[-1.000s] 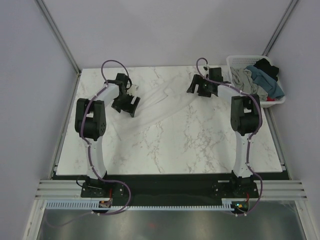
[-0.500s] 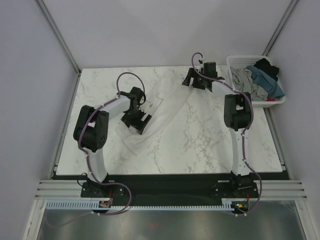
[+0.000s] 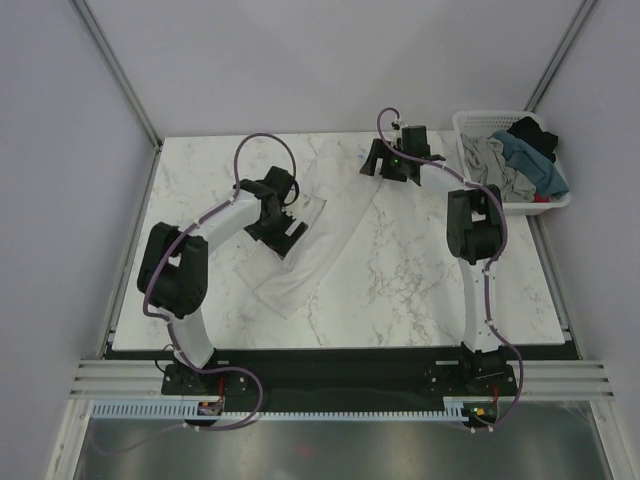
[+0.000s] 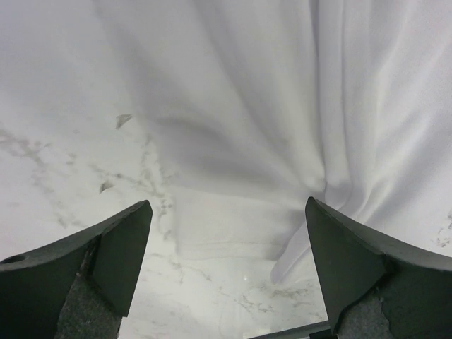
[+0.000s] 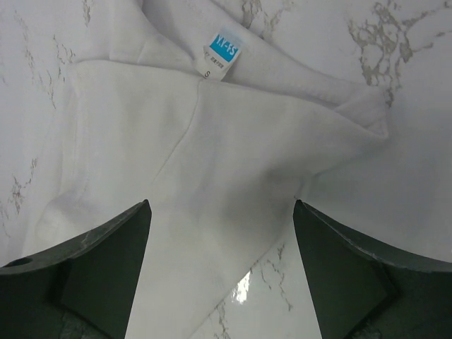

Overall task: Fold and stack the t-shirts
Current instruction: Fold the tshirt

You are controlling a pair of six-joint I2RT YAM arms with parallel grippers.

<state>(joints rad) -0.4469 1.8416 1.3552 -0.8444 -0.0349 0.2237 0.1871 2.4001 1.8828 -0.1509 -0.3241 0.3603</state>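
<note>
A large white t-shirt [image 3: 312, 248] lies bunched in a long diagonal band on the marble table, from the back centre towards the near left. My left gripper [image 3: 283, 228] hangs over its left edge, open and empty. In the left wrist view the white fabric [image 4: 247, 106] lies ahead of the open gripper [image 4: 227, 212], with bare marble below. My right gripper [image 3: 386, 160] is open over the shirt's far end. The right wrist view shows the collar area [image 5: 141, 141] with a blue size label [image 5: 223, 46] ahead of the open gripper [image 5: 220, 212]. Grey [image 3: 488, 160], teal-blue [image 3: 535, 160] and black [image 3: 530, 132] shirts lie in the basket.
A white plastic lattice basket [image 3: 470, 120] stands at the back right corner of the table. The marble table [image 3: 420, 280] is bare on its near right half. Grey walls and metal frame posts surround the table.
My left gripper has swung from the back left towards the centre. The white shirt is still a diagonal band but now runs more steeply towards the near side. My right gripper has shifted slightly left and back.
</note>
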